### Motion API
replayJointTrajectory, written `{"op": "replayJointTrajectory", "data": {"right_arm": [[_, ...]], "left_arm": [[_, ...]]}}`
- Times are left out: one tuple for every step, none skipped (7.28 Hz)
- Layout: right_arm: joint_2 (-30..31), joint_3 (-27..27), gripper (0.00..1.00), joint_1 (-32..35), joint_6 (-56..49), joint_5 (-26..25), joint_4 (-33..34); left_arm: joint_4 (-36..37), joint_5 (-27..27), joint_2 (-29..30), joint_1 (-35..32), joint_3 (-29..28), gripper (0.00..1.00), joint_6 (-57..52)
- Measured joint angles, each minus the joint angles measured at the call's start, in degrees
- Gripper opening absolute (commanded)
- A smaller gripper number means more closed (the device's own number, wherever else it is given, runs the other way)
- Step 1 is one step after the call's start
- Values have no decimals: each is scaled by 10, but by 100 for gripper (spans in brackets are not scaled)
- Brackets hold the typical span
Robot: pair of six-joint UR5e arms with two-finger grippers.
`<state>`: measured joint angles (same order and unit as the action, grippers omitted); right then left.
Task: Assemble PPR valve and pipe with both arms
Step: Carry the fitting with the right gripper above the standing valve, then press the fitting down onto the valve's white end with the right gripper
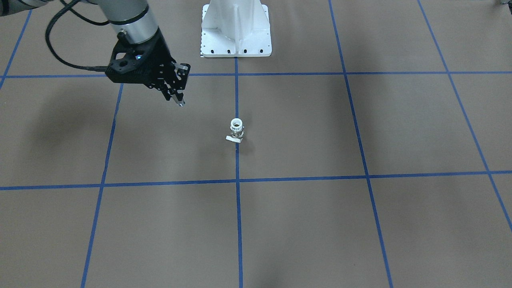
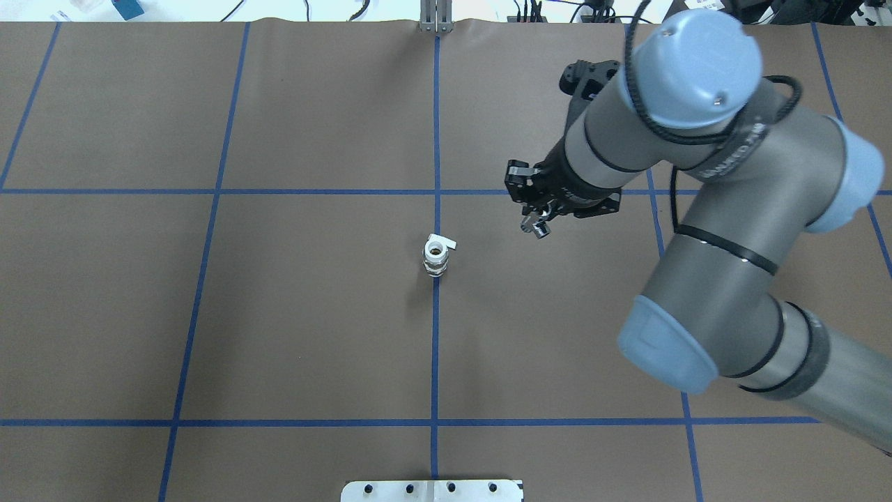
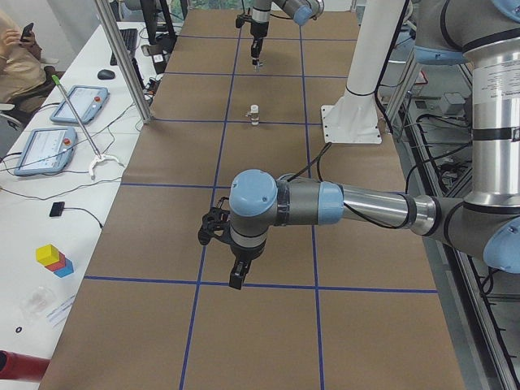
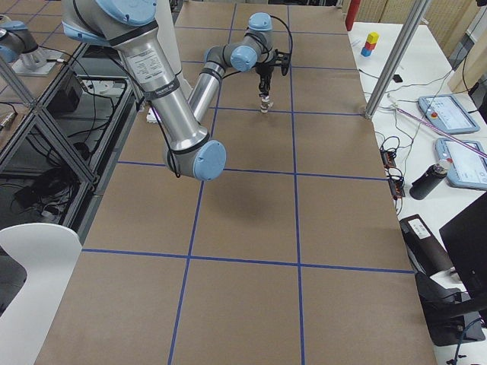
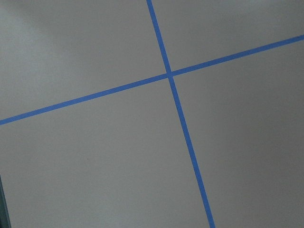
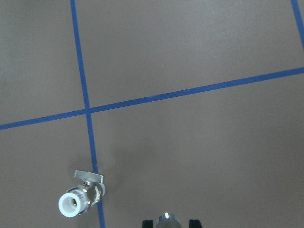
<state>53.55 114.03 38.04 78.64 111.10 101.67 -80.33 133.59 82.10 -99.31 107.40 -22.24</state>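
Note:
The PPR valve [image 1: 237,130] stands upright on the brown table on the centre blue line, white ring end up, handle tab at its base; it also shows in the overhead view [image 2: 436,256] and the right wrist view [image 6: 80,199]. My right gripper [image 1: 180,101] hangs above the table, apart from the valve, shut on the small silver pipe [image 2: 537,229], whose head shows between the fingers [image 6: 168,221]. My left gripper [image 3: 236,279] shows only in the exterior left view, far from the valve, high over the table; I cannot tell if it is open or shut.
The white pedestal [image 1: 236,36] stands at the robot's side of the table behind the valve. Blue tape lines [image 5: 171,76] cross the table. A side bench with tablets [image 3: 73,106] and coloured blocks [image 3: 53,258] runs along the far edge.

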Motion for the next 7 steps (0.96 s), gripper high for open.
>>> {"op": "replayJointTrajectory", "data": {"right_arm": [[-44,-39,0,-21,39,-26,9],[-82,-81,0,-38,72,-48,12],[-110,-117,0,-55,95,-65,12],[-129,-143,0,-68,109,-78,11],[-146,-172,0,-80,119,-91,10],[-157,-192,0,-88,124,-97,9],[-159,-201,0,-93,126,-101,9]], "left_arm": [[0,0,0,0,0,100,0],[0,0,0,0,1,100,0],[0,0,0,0,1,100,0],[0,0,1,0,1,100,0],[0,0,1,0,1,100,0],[0,0,1,0,1,100,0],[0,0,1,0,1,100,0]]}}
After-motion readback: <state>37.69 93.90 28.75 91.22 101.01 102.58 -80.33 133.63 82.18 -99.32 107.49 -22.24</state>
